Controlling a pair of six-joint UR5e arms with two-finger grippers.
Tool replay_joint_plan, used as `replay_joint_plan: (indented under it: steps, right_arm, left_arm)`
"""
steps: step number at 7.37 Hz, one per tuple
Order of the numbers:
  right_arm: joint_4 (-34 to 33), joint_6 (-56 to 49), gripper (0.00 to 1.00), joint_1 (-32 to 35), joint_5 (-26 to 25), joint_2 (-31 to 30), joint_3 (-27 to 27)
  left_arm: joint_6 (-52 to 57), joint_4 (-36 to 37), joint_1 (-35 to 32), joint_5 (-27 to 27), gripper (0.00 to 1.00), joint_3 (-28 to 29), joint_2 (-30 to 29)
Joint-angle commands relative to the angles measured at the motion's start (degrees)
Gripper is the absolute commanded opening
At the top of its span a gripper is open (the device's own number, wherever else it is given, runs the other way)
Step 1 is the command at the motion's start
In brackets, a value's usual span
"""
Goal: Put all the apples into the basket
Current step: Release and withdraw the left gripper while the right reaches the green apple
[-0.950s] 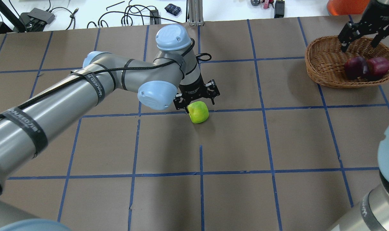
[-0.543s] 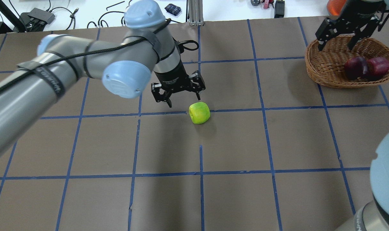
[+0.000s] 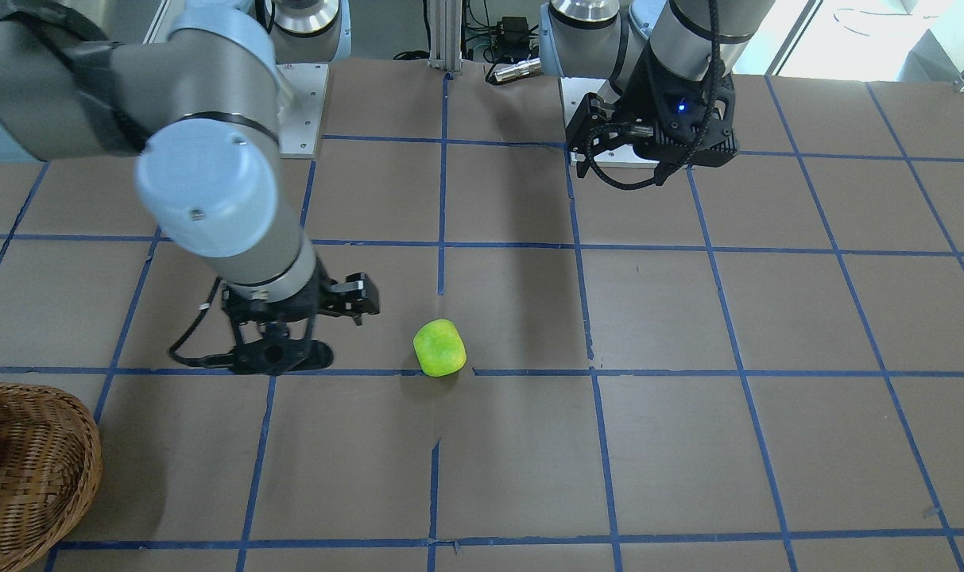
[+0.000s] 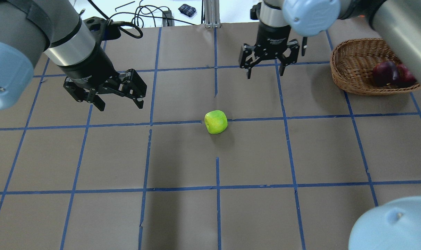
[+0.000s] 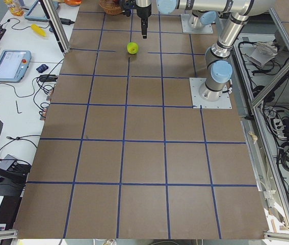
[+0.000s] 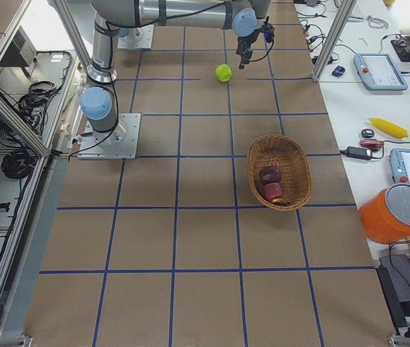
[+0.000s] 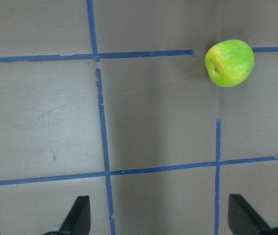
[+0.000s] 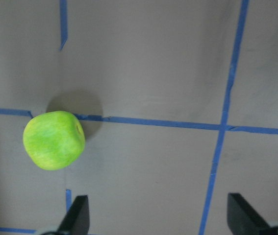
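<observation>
With two red apples (image 4: 385,73) in the basket (image 4: 338,74) (upper right, overhead view), the step in hand looks to be fetching the green apple (image 4: 216,122), on the tabletop (image 4: 252,156) at mid-frame. The right gripper (image 4: 265,74) and left gripper (image 4: 120,106) both hang open and empty; one should centre over it and descend.

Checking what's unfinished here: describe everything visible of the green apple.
The green apple is bright lime, smooth, roundish with blunt shoulders; a small dimple shows on its side in the wrist views. It lies on the brown paper table, on a blue tape line near the middle, outside the basket. Nothing else touches it: the left claw and right claw both hang open, apart from it.
</observation>
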Motion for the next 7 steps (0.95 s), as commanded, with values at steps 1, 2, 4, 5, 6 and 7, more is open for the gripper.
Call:
replay_joint_plan:
  steps: [1,2,4,5,6,7]
  right_arm:
    - [-6.9,1.8,1.00,5.3,1.4,1.8,5.0]
    - [-12.3,2.3,1.00,7.0,3.5,2.5,7.5]
    - [-15.1,5.4,1.00,8.6,4.7,3.5,11.0]
    - [-17.0,5.3,1.00,9.2,4.8,4.6,11.3]
    - [-19.9,5.3,1.00,9.2,4.8,5.9,11.4]
    - [-22.4,4.9,1.00,9.2,4.8,7.6,11.3]
  left_arm:
    - [-0.4,0.3,0.0,1.1,1.00,2.5,-0.5]
    - [0.3,1.7,0.0,1.1,1.00,2.2,-0.5]
    - [0.2,4.5,-0.2,1.4,1.00,0.1,1.1]
    - [-0.2,4.6,-0.2,2.2,1.00,-0.6,1.7]
    - [-0.2,4.6,-0.2,3.2,1.00,-1.0,2.1]
    - [-0.2,4.9,-0.2,4.7,1.00,-1.5,2.2]
